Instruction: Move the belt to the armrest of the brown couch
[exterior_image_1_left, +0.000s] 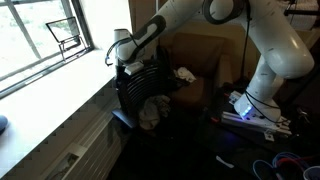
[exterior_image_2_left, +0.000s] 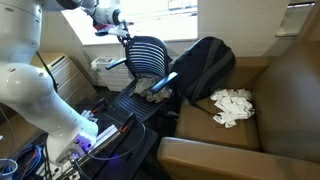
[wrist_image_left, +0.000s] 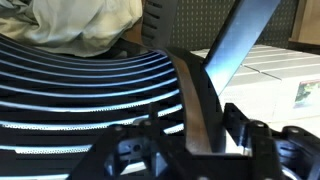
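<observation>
Narrow brown strip: side frame of black slatted chair back; hand held spread astride it.

Chair frame's edge btwn jaws

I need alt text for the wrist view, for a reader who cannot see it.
The tool straddles the side frame of a black slatted chair back. Beige cloth lies beyond; a white radiator stands at right.
</observation>
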